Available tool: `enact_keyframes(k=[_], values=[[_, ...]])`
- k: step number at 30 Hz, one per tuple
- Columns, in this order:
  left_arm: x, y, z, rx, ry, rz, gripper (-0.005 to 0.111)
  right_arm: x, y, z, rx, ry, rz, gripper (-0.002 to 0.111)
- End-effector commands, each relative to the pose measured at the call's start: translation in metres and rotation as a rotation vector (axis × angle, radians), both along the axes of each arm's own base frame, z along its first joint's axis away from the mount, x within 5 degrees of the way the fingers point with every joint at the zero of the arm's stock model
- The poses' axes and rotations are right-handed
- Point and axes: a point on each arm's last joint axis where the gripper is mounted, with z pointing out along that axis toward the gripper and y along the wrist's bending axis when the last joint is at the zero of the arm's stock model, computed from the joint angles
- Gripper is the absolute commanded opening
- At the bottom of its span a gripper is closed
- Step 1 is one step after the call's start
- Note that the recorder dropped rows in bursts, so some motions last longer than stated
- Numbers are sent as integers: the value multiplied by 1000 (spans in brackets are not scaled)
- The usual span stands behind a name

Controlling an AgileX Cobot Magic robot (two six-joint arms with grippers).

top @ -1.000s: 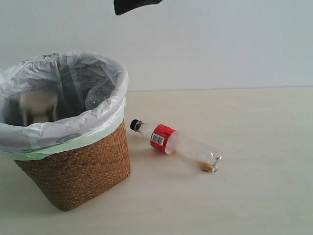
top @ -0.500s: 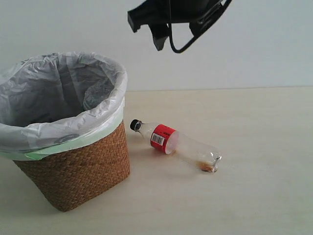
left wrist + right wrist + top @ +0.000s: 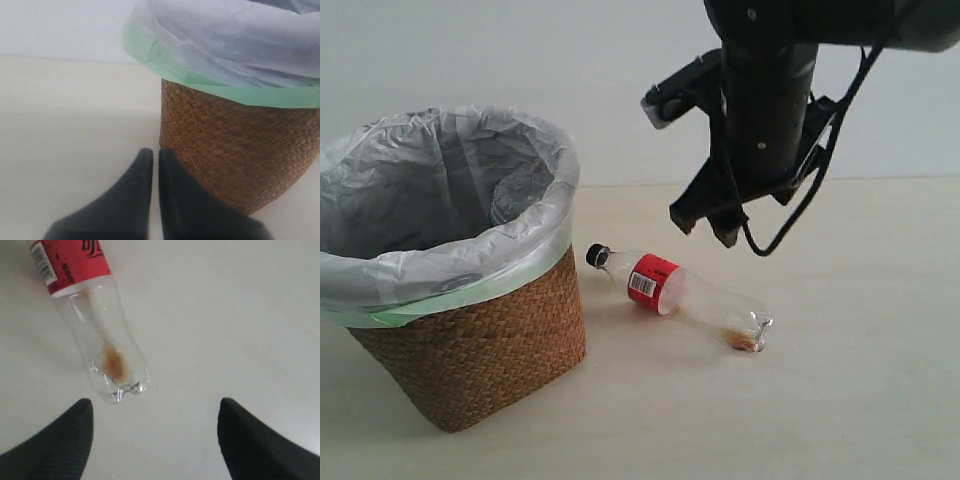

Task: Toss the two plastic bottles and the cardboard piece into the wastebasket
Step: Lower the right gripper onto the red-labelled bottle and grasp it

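At lower left of the exterior view stands the wicker wastebasket [image 3: 470,350], bag liner [image 3: 440,270] folded over its rim. The left gripper [image 3: 154,156], jaws pressed together and empty, sits just beside its woven wall. Mid-frame, the red-labelled bottle [image 3: 675,292] lies on its side, black cap toward the basket. Above it hangs the right gripper [image 3: 705,226], jaws spread wide, holding nothing.

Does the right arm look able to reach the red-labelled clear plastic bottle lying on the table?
Probably yes: its open tool hangs above the clear red-labelled plastic bottle, with nothing between them.
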Motion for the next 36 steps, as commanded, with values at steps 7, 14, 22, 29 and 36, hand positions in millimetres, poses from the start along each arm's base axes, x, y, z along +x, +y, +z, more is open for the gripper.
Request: enact_keyframes(k=[7, 14, 22, 29, 36], values=[[0, 0, -1, -2, -2, 2, 4, 5, 2, -48, -15, 0, 123, 62], [0, 0, -1, -2, -2, 2, 4, 18, 13, -85, -12, 14, 151, 62], [0, 0, -1, -2, -2, 2, 4, 28, 23, -114, 13, 1, 182, 62], [0, 0, -1, -2, -2, 2, 4, 34, 29, -139, 21, 8, 199, 62], [0, 0, -1, -2, -2, 2, 4, 36, 30, -154, 16, 25, 205, 60]])
